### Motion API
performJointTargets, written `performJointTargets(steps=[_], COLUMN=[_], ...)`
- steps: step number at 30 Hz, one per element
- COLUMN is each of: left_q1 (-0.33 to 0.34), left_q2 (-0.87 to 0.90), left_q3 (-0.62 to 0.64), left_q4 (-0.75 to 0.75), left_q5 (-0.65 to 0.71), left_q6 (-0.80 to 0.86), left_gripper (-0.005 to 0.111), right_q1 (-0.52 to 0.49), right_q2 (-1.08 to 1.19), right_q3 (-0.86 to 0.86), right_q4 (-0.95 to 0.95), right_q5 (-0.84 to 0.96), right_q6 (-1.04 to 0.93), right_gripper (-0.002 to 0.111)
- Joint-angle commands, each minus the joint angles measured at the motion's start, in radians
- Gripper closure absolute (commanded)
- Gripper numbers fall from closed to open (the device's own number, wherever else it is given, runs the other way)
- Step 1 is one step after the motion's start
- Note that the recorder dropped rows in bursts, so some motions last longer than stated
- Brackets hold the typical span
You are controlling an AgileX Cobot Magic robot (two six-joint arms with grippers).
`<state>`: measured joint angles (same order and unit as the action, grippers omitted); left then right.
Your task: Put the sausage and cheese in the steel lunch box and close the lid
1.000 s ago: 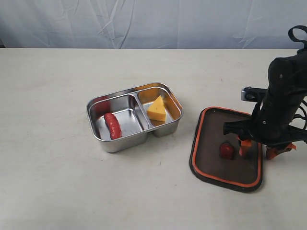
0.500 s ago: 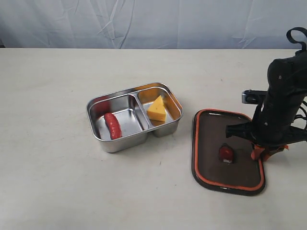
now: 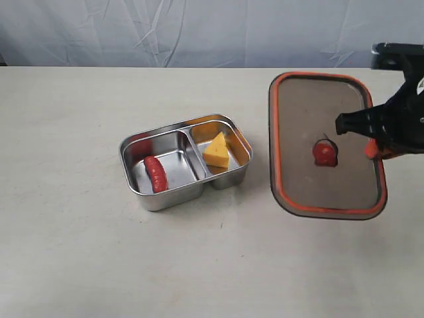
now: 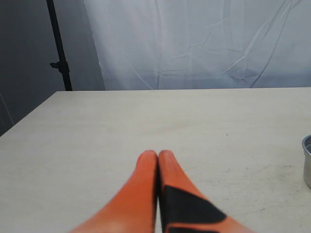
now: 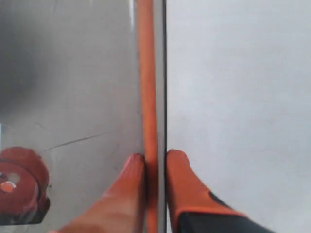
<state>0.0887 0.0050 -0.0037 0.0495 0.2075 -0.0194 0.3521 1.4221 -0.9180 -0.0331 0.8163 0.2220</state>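
The steel lunch box (image 3: 161, 199) sits open on the table. The red sausage (image 3: 156, 173) lies in its left compartment and the yellow cheese (image 3: 216, 151) wedge in its right one. The dark see-through lid (image 3: 311, 119) with an orange rim hangs in the air right of the box, orange tab (image 3: 324, 153) in its centre. My right gripper (image 3: 373, 148) is shut on the lid's right edge; in the right wrist view its fingers (image 5: 182, 182) pinch the orange rim (image 5: 147, 73) of the lid (image 5: 73, 73) between them. My left gripper (image 4: 158, 156) is shut on nothing, over bare table.
A pale wrinkled backdrop (image 3: 199, 30) runs behind the table's far edge. The left wrist view shows a black stand pole (image 4: 58, 46) past the table and the lunch box's rim (image 4: 306, 160) at the frame's edge.
My right gripper shut on the lid's right edge and lifted it off the table; the lid now hangs higher and farther back. The lunch box, sausage and cheese have not moved.
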Motion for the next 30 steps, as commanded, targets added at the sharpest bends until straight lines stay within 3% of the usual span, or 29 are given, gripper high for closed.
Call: performJointTargets(steps=[1, 5, 8, 10, 12, 13, 14, 18, 20, 22, 28, 30], left_q1=[-0.002, -0.002, -0.002, -0.002, -0.002, -0.002, -0.002, -0.002, -0.013, -0.039, -0.129, -0.134], left_q2=[-0.005, -0.005, -0.005, -0.005, -0.005, -0.005, -0.005, -0.005, -0.005, -0.005, 0.121, 0.229], left_q3=[0.004, 0.004, 0.004, 0.004, 0.004, 0.004, 0.004, 0.004, -0.02, -0.067, -0.194, -0.242], left_q4=[-0.002, 0.008, 0.063, -0.055, -0.326, -0.471, -0.51, -0.574, -0.57, -0.626, -1.228, -1.312], left_q5=[-0.012, -0.032, -0.146, -0.243, -0.318, -0.306, -0.304, -0.188, -0.042, 0.063, 0.216, 0.307], left_q6=[0.001, 0.001, 0.001, -0.045, -0.218, -0.304, -0.321, -0.401, -0.372, -0.253, 0.453, 0.595], left_gripper=[0.107, 0.107, 0.107, 0.107, 0.107, 0.107, 0.107, 0.107, 0.107, 0.107, 0.107, 0.107], right_q1=[-0.002, -0.002, -0.002, -0.002, -0.002, -0.002, -0.002, -0.002, -0.002, -0.002, 0.0, 0.0], right_q2=[-0.114, -0.171, -0.195, -0.205, -0.21, -0.21, -0.21, -0.21, -0.21, -0.21, -0.21, -0.21], right_q3=[-0.001, -0.001, 0.027, 0.074, 0.13, 0.168, 0.182, 0.212, 0.213, 0.213, 0.213, 0.213], right_q4=[0.214, 0.39, 0.504, 0.631, 0.746, 0.79, 0.801, 0.809, 0.82, 0.853, 0.968, 0.988], right_q5=[-0.034, -0.02, -0.026, -0.049, -0.077, -0.098, -0.107, -0.112, -0.112, -0.109, -0.083, -0.065], right_q6=[-0.167, -0.317, -0.438, -0.558, -0.667, -0.704, -0.718, -0.77, -0.781, -0.824, -0.954, -0.98], right_gripper=[0.109, 0.109, 0.109, 0.109, 0.109, 0.109, 0.109, 0.109, 0.109, 0.109, 0.109, 0.109])
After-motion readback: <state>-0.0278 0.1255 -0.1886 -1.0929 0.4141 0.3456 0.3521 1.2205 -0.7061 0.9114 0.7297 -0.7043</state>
